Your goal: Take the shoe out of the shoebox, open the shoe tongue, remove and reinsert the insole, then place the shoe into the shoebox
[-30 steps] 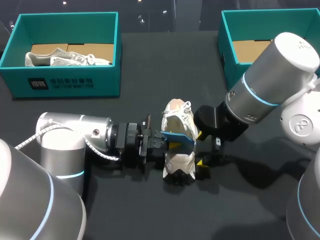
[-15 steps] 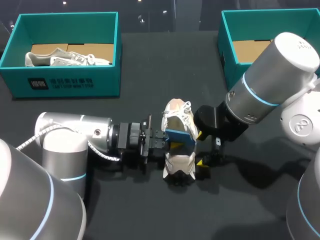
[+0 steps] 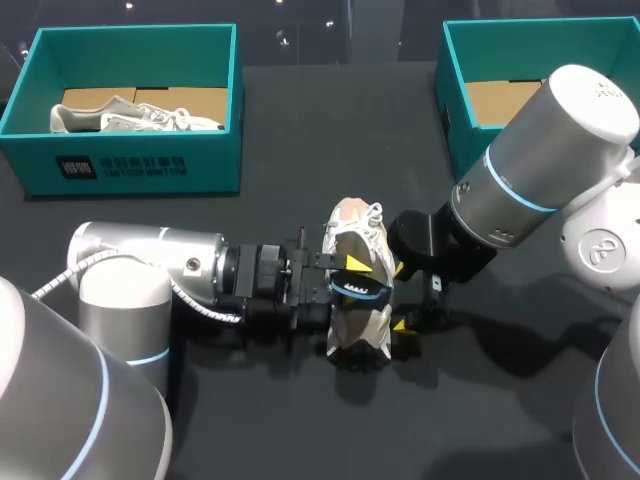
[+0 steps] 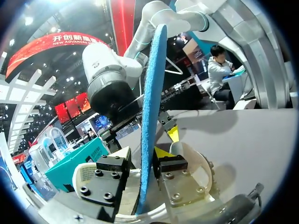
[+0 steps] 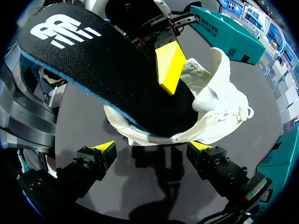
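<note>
Mid-frame, the left claw (image 3: 344, 277) is part-open around the blue-edged insole (image 4: 152, 93), its end inside the white sneaker (image 3: 352, 225); the right claw (image 5: 153, 150) gapes wide just right of it, apparently not touching.

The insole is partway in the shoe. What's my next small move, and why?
Probably close the left gripper on the insole, then ease it toward the shoe, slowly sliding the insole deeper. One end of the insole sits inside the shoe's opening while most of it stands out, loose between that gripper's part-open fingers. The right gripper is open beside the shoe, not clamping it, so a hard push might shove the shoe.
</note>
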`<state>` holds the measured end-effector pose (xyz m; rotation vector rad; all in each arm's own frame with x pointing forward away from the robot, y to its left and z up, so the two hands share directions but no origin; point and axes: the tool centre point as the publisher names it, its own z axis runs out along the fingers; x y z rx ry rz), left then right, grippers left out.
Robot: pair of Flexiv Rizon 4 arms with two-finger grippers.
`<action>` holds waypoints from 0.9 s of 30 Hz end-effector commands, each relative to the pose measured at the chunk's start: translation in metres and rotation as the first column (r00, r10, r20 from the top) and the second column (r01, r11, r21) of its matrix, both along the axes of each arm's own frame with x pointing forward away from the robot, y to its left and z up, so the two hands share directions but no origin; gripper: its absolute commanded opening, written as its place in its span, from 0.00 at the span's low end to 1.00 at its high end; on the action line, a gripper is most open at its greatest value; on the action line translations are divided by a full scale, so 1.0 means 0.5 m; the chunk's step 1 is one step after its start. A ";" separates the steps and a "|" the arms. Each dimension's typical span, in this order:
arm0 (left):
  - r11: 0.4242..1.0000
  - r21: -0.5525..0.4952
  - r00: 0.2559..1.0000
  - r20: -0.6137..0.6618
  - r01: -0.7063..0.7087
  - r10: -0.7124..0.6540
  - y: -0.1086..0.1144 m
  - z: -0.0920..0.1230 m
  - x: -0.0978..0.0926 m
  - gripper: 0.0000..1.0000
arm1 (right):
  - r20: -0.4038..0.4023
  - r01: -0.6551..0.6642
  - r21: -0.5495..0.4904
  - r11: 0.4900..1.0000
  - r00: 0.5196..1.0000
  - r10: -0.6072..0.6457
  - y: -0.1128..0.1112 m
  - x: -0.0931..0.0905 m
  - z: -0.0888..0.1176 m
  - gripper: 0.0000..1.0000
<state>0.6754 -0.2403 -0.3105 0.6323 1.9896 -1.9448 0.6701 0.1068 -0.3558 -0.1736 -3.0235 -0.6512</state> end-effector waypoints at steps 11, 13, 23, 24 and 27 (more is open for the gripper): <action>0.999 0.001 0.997 0.067 0.036 -0.036 -0.004 0.006 -0.011 0.00 | 0.001 0.001 -0.002 1.000 1.000 -0.001 0.001 -0.002 0.000 1.00; 0.999 0.001 0.996 0.077 0.042 -0.041 -0.006 -0.002 -0.006 0.00 | 0.001 0.001 -0.002 1.000 1.000 -0.001 0.001 -0.002 0.000 1.00; 0.999 0.037 0.995 0.092 0.036 -0.039 -0.011 -0.050 0.032 0.00 | 0.001 0.001 -0.002 1.000 1.000 -0.001 0.001 -0.002 0.000 1.00; 0.999 0.040 0.995 0.091 0.034 -0.037 -0.011 -0.053 0.036 0.00 | 0.001 0.001 -0.002 1.000 1.000 -0.001 0.001 -0.002 0.000 1.00; 0.998 0.056 0.995 0.090 0.031 -0.036 -0.011 -0.060 0.042 0.00 | 0.001 0.001 -0.002 1.000 1.000 -0.001 0.001 -0.002 0.000 1.00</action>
